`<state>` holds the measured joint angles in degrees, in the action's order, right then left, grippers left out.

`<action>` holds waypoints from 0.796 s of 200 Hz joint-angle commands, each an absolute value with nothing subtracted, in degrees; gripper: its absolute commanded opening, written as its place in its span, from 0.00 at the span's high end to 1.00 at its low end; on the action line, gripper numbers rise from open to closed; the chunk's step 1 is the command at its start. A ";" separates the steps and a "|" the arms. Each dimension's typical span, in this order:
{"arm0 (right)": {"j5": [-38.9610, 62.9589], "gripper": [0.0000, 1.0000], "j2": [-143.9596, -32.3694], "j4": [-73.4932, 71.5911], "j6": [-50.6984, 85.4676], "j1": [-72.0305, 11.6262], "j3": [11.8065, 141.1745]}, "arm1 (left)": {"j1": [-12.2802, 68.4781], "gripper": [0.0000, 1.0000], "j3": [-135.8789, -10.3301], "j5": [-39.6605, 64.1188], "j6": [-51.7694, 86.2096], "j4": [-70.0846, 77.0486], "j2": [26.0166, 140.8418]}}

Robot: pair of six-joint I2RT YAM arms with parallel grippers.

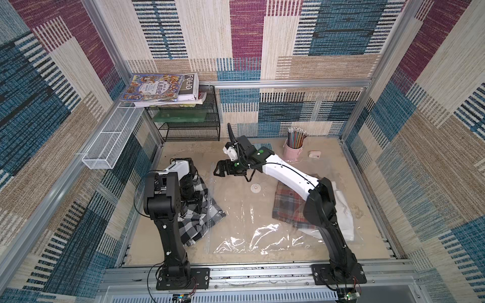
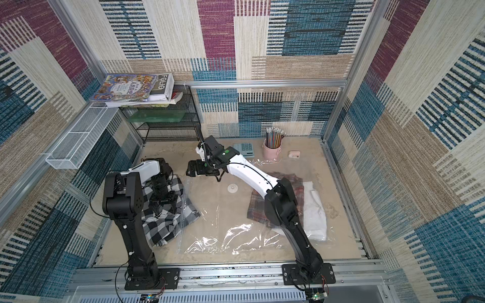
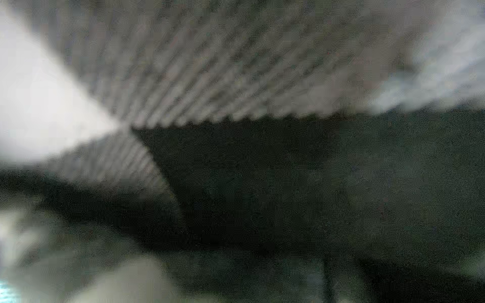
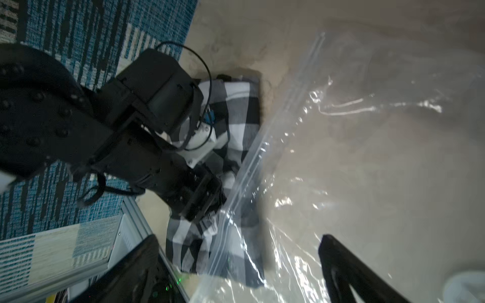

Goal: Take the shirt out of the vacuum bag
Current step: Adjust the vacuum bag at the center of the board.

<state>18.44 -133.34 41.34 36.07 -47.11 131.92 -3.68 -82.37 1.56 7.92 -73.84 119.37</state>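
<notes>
Checked shirt (image 1: 195, 221): black-and-white and crumpled on the table (image 1: 183, 149), beside the bag's zip edge. Most of it lies outside, but 1 corner crosses the strip and shows through the plastic in the right wrist view.
Vacuum bag (image 1: 249, 217): clear and flat on the table, with glossy wrinkles toward the front. The zip strip (image 1: 210, 210) runs along the side facing the checked shirt, and the round white valve (image 1: 255, 188) sits near the middle.
Left gripper (image 4: 207, 202): down on the checked shirt, just beside the zip strip. The fingers are hidden from above and the left wrist view is only blurred cloth, so I cannot tell whether the jaws are wide or pinched on fabric.
Right gripper (image 1: 217, 170): raised above the bag's far corner by the strip, jaws wide, nothing between them.
Other cloth: 1 red plaid shirt (image 1: 286, 204) and 1 white garment (image 1: 343, 217), well apart from the checked shirt.
Stage: by my reading, most of the shirt has yet to go into the bag.
Risk 1: nothing pins the slick film, so pushing could drag the bag along.
Risk 2: the left fingers work so close to the strip that they could nip plastic along with cloth.
Risk 3: a shallow pinch on loose folds could slip.
</notes>
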 commanded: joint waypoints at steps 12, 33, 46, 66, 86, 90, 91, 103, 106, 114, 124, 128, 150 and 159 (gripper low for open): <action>19.43 0.02 -140.54 50.93 35.72 -49.49 141.40 | -5.72 0.22 -81.91 2.55 9.76 -66.18 119.19; 19.50 0.01 -141.84 50.81 36.39 -50.47 140.54 | -6.64 0.22 -81.87 3.31 9.77 -66.18 119.27; 19.00 0.01 -142.44 50.73 36.14 -51.12 140.52 | -7.24 0.22 -81.62 3.43 9.69 -66.08 119.51; 18.58 0.01 -142.97 49.65 35.66 -52.13 140.42 | -8.20 0.22 -81.05 4.25 9.49 -65.85 119.93; 17.89 0.01 -144.33 49.39 35.25 -53.07 140.54 | -8.61 0.22 -80.17 5.26 9.40 -65.16 119.72; 17.86 0.01 -144.59 49.39 35.32 -53.24 140.55 | -8.61 0.22 -79.93 5.41 9.37 -64.98 119.63; 17.85 0.01 -144.63 49.39 35.28 -53.25 140.59 | -8.61 0.22 -79.87 5.43 9.39 -64.92 119.63; 17.33 0.01 -145.36 49.31 35.12 -53.74 140.67 | -8.61 0.22 -79.31 6.21 9.40 -64.43 119.62; 17.13 0.01 -145.63 49.31 35.05 -53.85 140.73 | -8.61 0.22 -79.20 6.37 9.42 -64.31 119.62; 16.15 0.00 -146.05 49.40 34.53 -54.19 141.01 | -8.61 0.22 -78.85 6.75 9.53 -63.97 119.71; 14.86 0.00 -146.55 49.44 34.28 -54.38 140.98 | -8.61 0.23 -78.53 7.24 9.67 -63.74 119.80; 14.58 0.00 -146.75 49.49 34.35 -54.40 140.98 | -8.61 0.23 -78.37 7.36 9.67 -63.60 119.80; 11.93 0.01 -147.17 50.16 34.17 -54.40 141.24 | -8.59 0.23 -77.93 7.38 9.59 -63.30 119.47; 10.79 0.02 -147.38 50.44 33.89 -54.40 141.24 | -8.61 0.23 -77.83 7.51 9.62 -63.21 119.27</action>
